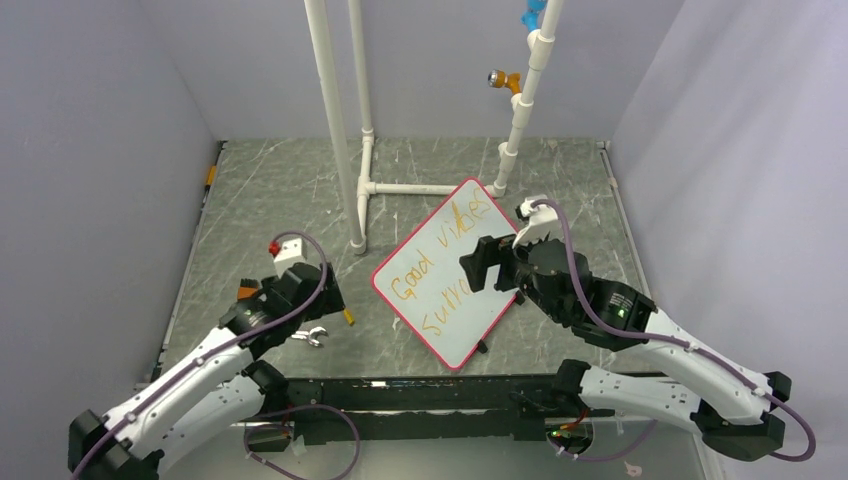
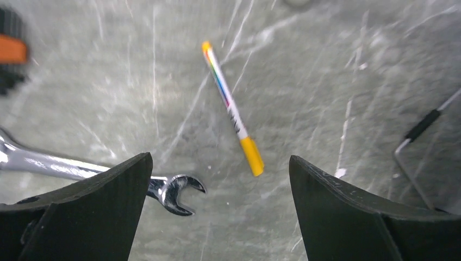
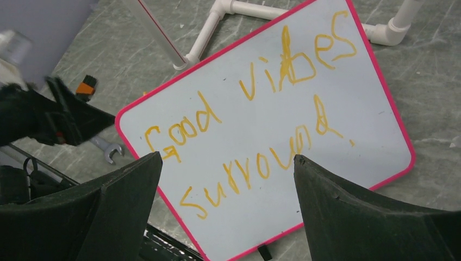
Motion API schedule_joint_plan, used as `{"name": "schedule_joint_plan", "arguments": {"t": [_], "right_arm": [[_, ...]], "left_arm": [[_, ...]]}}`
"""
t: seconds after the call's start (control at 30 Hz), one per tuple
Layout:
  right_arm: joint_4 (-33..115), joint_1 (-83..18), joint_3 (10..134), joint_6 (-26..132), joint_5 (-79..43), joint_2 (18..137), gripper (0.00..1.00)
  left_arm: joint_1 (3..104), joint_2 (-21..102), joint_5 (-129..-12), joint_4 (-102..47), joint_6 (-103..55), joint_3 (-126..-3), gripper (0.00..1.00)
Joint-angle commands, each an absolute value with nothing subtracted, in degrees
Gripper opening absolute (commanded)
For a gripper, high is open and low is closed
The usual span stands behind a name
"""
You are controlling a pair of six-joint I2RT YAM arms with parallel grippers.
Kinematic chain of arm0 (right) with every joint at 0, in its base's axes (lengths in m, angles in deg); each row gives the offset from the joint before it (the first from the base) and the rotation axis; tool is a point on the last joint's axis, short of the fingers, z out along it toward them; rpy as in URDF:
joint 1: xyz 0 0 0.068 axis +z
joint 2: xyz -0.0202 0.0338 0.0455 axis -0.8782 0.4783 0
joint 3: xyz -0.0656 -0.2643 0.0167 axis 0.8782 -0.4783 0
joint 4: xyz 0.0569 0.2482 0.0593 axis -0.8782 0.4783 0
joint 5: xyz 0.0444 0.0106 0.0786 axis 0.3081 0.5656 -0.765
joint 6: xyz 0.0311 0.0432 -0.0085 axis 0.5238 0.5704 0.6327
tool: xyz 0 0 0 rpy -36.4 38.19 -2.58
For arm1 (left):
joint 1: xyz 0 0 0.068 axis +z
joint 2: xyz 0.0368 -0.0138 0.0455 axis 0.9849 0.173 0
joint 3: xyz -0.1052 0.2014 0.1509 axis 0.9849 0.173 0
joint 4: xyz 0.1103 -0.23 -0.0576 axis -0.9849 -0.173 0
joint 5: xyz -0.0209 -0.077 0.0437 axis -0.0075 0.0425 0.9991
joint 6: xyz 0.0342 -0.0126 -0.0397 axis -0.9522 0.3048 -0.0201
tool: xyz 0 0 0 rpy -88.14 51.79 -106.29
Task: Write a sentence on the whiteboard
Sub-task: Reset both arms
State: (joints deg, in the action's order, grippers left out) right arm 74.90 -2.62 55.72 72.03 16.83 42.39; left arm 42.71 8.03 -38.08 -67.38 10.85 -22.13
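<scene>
Orange sentence: two lines on whiteboard, centre of top view.
Left end effector: spread wide, empty; marker loose on bench.
Right end effector: spread wide, empty.
Your move: lift left straight up; avoid wrench.

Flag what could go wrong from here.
1. The right gripper hangs open over the whiteboard; a low pass could smear the sentence.
2. The marker lies loose on the table below the open left gripper; a nudge might roll it.
3. The wrench head sits right beside one left finger; a descent there could clip it.
</scene>
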Motion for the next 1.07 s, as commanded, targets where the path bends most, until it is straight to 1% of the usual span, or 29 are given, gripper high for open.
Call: {"name": "schedule_joint_plan", "arguments": {"t": [0.0, 0.1, 0.17, 0.3, 0.37, 0.57, 0.7, 0.87, 1.03], "right_arm": [[73.0, -2.8, 52.8, 73.8, 18.3, 39.0, 0.93], [73.5, -2.7, 50.1, 75.5, 18.0, 37.3, 0.94], [74.2, -2.7, 48.8, 76.8, 18.5, 36.3, 0.94], [73.6, -2.6, 45.5, 79.3, 20.0, 33.6, 0.97], [72.5, -2.7, 43.7, 80.0, 21.0, 32.0, 0.98], [67.5, -2.7, 38.6, 79.2, 21.1, 26.7, 1.00], [64.7, -2.7, 36.7, 77.9, 20.8, 24.8, 1.00], [62.3, -2.7, 35.7, 76.0, 20.6, 23.2, 0.99], [63.7, -2.8, 37.8, 75.7, 22.9, 25.4, 0.99]], "left_arm": [[42.8, 3.3, -30.3, -71.1, 0.5, -30.5, 0.99], [42.8, 0.6, -25.7, -72.2, -5.7, -35.4, 0.99], [42.8, -1.4, -25.0, -70.3, -11.3, -37.2, 0.99], [42.8, -4.6, -29.2, -59.8, -26.2, -36.9, 0.99], [42.8, -4.9, -30.6, -56.3, -29.8, -37.2, 0.99], [42.8, -3.6, -36.1, -49.8, -37.3, -39.6, 0.99], [42.8, -4.2, -37.9, -46.0, -38.8, -36.6, 0.99], [42.8, -7.7, -39.6, -45.6, -40.7, -32.6, 0.99], [42.8, -10.4, -38.5, -45.4, -43.0, -30.7, 0.99]]}}
